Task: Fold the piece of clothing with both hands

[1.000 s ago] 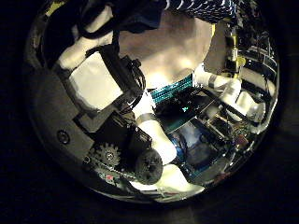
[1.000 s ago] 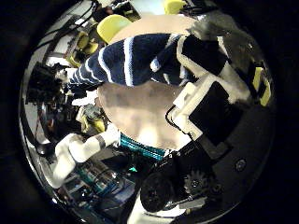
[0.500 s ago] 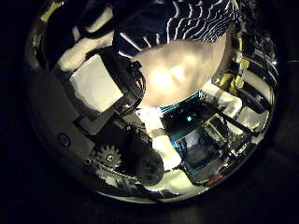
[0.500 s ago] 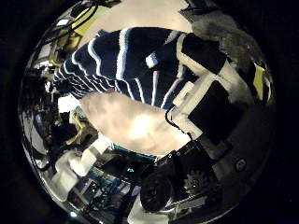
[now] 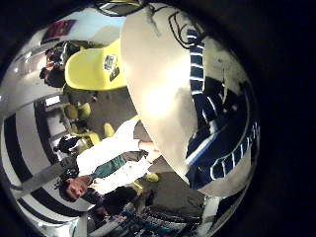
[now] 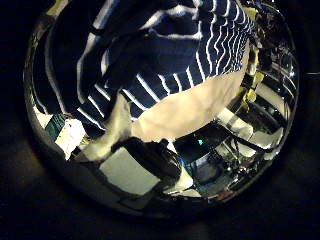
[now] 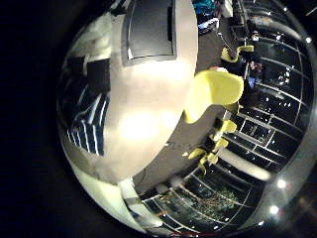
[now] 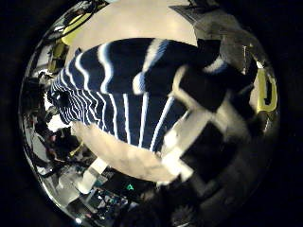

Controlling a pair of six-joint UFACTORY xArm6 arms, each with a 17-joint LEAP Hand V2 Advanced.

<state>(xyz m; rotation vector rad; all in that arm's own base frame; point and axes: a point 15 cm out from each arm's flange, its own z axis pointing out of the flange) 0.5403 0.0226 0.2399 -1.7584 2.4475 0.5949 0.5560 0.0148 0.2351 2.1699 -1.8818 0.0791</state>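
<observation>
The piece of clothing is a dark garment with light stripes, lying on a pale round table point(image 5: 158, 69). It fills much of the left thumb side view point(image 6: 170, 60) and the right thumb side view point(image 8: 123, 90), so both palms are close above it. In the little finger side views it lies near the table's edge point(image 5: 212, 109) point(image 7: 89, 114). My left hand point(image 6: 130, 165) is blurred, with a straight finger reaching to the cloth. My right hand point(image 8: 208, 123) is blurred too, its fingers stretched out over the cloth. Neither hand visibly pinches the cloth.
A chair point(image 5: 94, 69) stands beside the table; one also shows in the right little finger side view point(image 7: 218, 89). A dark flat rectangular thing point(image 7: 149, 30) lies on the table away from the garment. Bare tabletop point(image 7: 149, 124) lies beside the cloth.
Both thumb side views have closed in on the garment, which now fills far more of each. Both hands have come down towards the cloth.
</observation>
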